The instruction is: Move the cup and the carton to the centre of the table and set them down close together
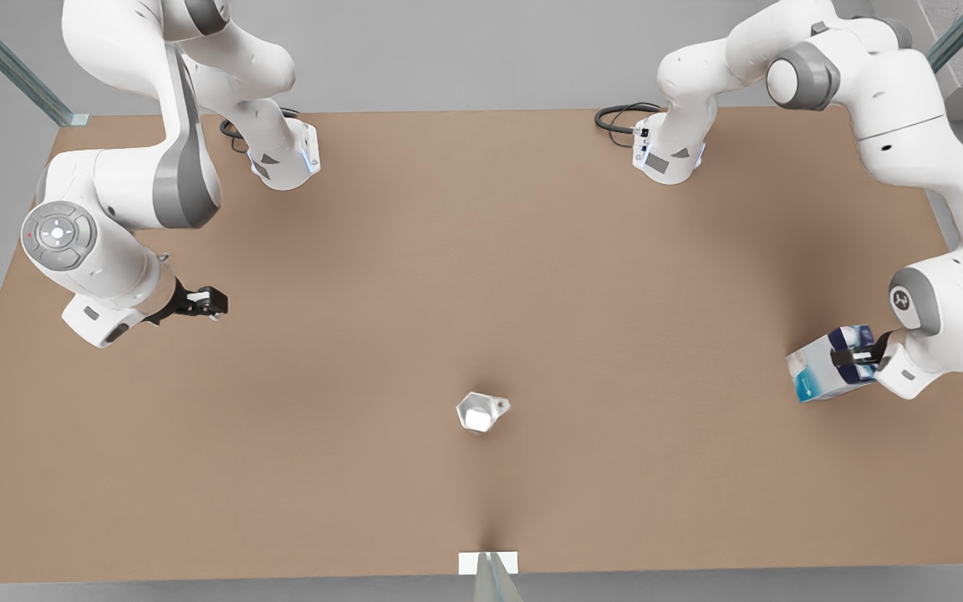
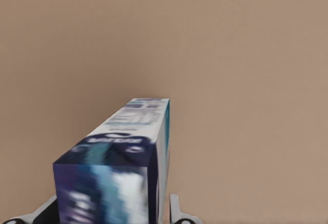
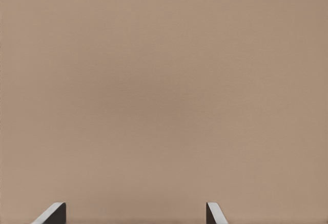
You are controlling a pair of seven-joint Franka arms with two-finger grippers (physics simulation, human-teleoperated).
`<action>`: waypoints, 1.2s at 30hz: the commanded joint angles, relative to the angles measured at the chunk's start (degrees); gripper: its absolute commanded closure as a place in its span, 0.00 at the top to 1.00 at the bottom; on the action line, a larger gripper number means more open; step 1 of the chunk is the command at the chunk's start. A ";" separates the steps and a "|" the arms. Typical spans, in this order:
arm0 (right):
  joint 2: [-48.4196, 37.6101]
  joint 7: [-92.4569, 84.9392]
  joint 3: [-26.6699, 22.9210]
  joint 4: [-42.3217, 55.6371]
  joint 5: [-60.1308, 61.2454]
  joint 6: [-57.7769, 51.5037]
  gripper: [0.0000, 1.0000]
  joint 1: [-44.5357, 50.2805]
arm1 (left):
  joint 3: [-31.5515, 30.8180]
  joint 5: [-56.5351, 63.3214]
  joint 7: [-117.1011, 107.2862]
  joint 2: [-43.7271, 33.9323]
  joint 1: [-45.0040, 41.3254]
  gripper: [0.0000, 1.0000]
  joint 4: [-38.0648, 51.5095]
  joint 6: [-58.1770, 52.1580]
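The carton point(image 1: 822, 369), white with a navy top band and teal print, is tilted near the front view's right edge of the table point(image 1: 481, 251). My left gripper point(image 1: 856, 355) is shut on it. In the left wrist view the carton point(image 2: 115, 162) stretches away between the fingers point(image 2: 175, 209). The pale faceted cup point(image 1: 479, 411) stands upright by itself near the table's middle, toward the front edge. Far to the front view's left, my right gripper point(image 1: 209, 301) is open and holds nothing. Its two fingertips point(image 3: 54, 212) hang wide apart over bare tabletop point(image 3: 164, 90).
Both arm bases point(image 1: 285, 159) point(image 1: 667, 155) stand at the table's far edge, each with a black cable. A small white tab point(image 1: 487, 562) marks the near edge. Open brown surface lies between the cup and the carton.
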 commanded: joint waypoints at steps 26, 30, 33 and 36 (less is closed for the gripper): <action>0.00 0.03 0.00 0.00 0.09 0.08 1.00 0.01 | -2.55 -0.25 6.76 -5.35 -2.28 0.54 0.27 -2.11; 0.00 0.03 0.00 0.00 0.09 0.08 1.00 0.01 | -2.46 0.19 18.35 -8.25 -9.93 0.54 0.88 -0.89; 0.00 0.03 0.00 0.00 0.09 0.17 1.00 0.01 | -2.64 2.13 43.30 -8.51 -15.90 0.54 1.76 0.52; 0.00 0.03 0.00 0.00 0.09 0.17 1.00 -0.08 | -2.90 2.04 67.92 -8.16 -19.07 0.54 2.73 1.13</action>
